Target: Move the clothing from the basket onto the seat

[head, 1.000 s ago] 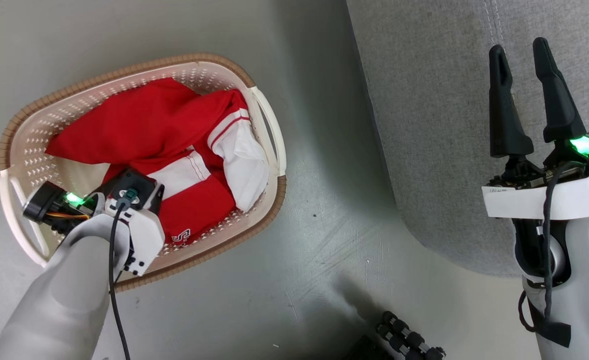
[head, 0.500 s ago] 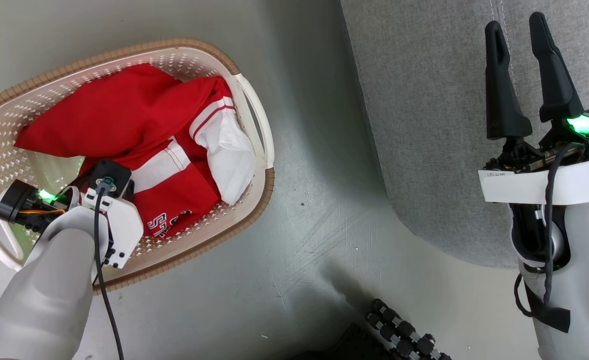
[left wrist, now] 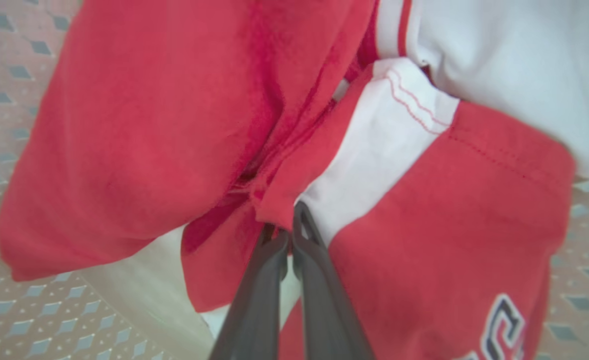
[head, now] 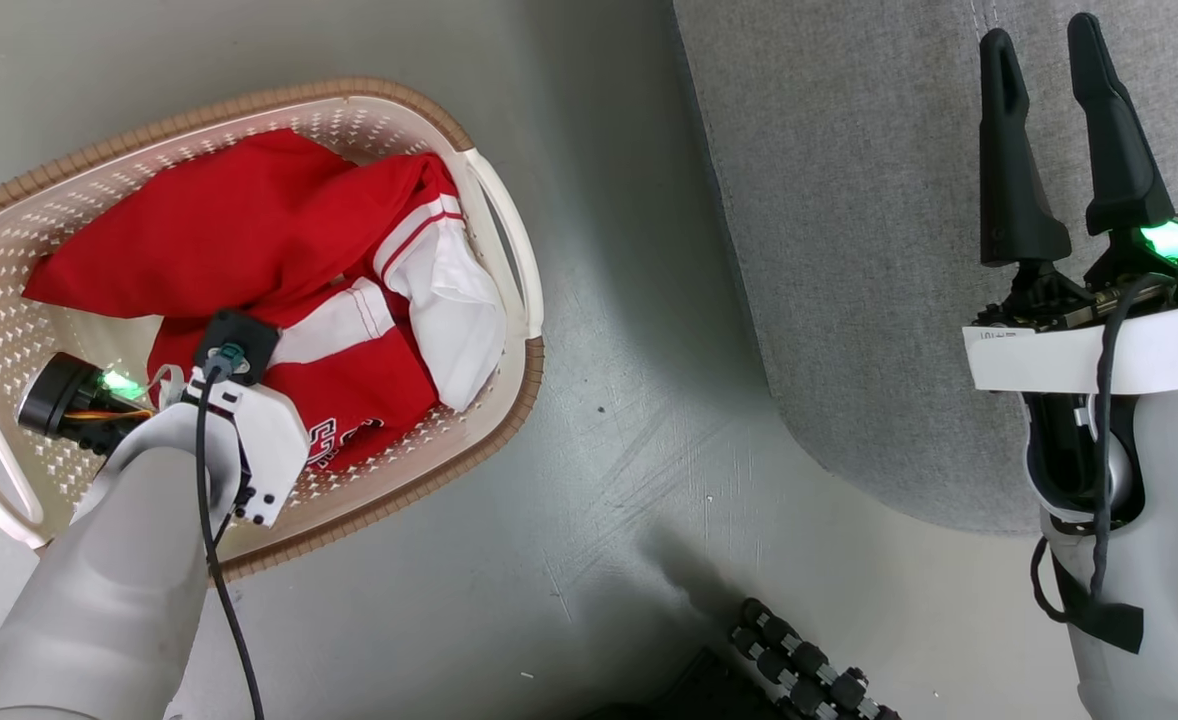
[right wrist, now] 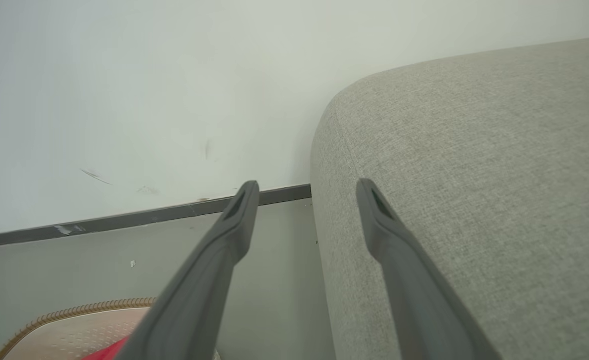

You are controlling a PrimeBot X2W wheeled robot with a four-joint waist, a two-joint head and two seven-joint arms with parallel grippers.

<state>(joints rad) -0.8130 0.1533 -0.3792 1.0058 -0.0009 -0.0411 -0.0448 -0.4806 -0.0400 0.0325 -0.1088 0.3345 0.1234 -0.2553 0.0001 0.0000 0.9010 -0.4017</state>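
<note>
The cream basket [head: 389,100] with its brown rim stands on the floor at the left of the head view. Inside it lies the clothing [head: 209,230], red with white panels, striped trim and white lettering. My left arm reaches down into the basket, and its wrist hides the fingers in the head view. In the left wrist view my left gripper [left wrist: 287,225] is shut on a red edge of the clothing [left wrist: 139,125] beside a white panel. My right gripper [head: 1039,33] hangs open and holds nothing above the grey-green seat [head: 849,200], a little inside the seat's [right wrist: 474,150] left edge.
A strip of grey floor [head: 629,420] separates the basket from the seat. The basket's white handle [head: 504,240] faces the seat. A pale wall with a dark baseboard [right wrist: 124,217] runs behind. A black ribbed part [head: 809,670] lies at the bottom edge.
The camera has shifted, so the basket sits further left and higher in the picture. My left wrist has edged a little further over the clothing. The right gripper stays open.
</note>
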